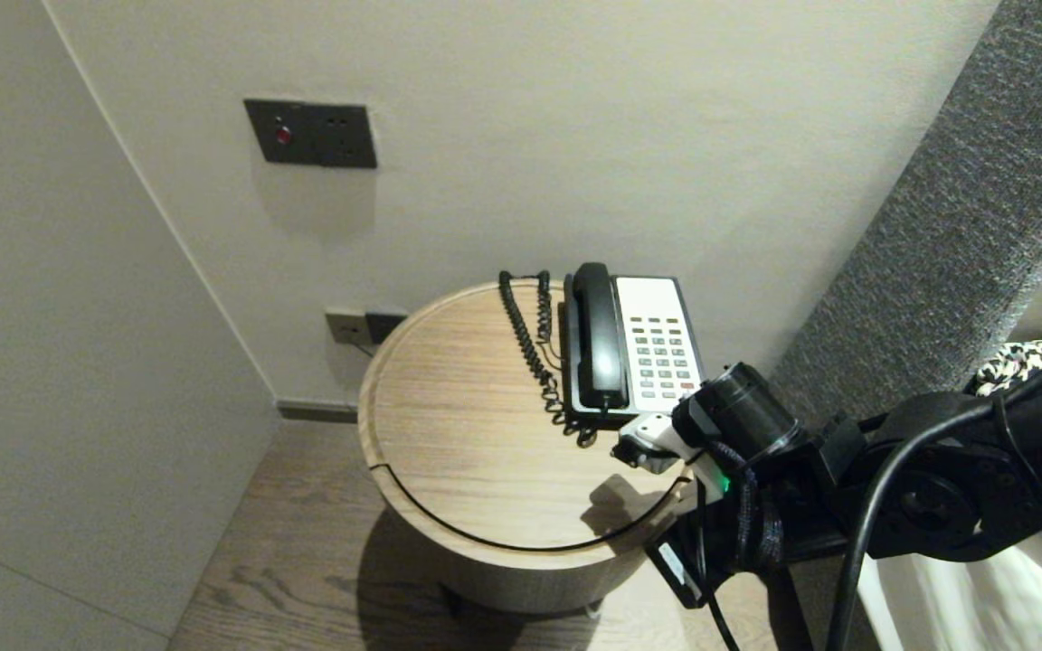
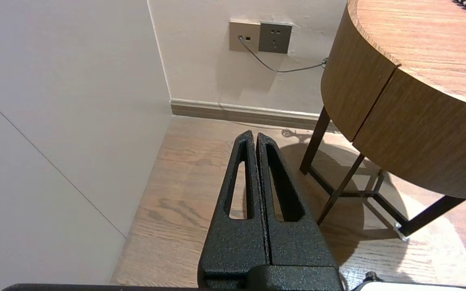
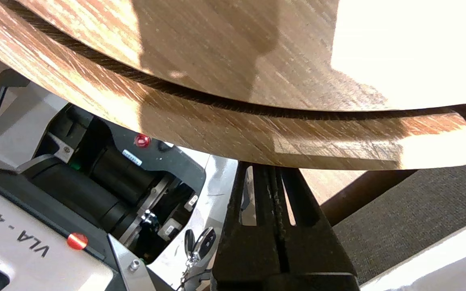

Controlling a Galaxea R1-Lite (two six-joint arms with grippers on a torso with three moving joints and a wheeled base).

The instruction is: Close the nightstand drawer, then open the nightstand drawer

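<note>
Table rim (image 3: pixel 338 149) overhangs the right pincer (image 3: pixel 271 173), pressed together; left pincer (image 2: pixel 256 138), also together, is held clear of the table.

Telephone (image 1: pixel 657 348) and coiled cord (image 1: pixel 529 345) block the table (image 1: pixel 458 452) on its right; left side passable.

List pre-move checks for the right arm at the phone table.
1. Right tool shut: ok.
2. Its tips clear of the table rim: cannot tell, the rim hides them.
3. Handset seated on phone: ok.
4. Cord off the right arm: ok, it lies left of the phone.
5. Left tool shut, parked clear of the table: ok.
</note>
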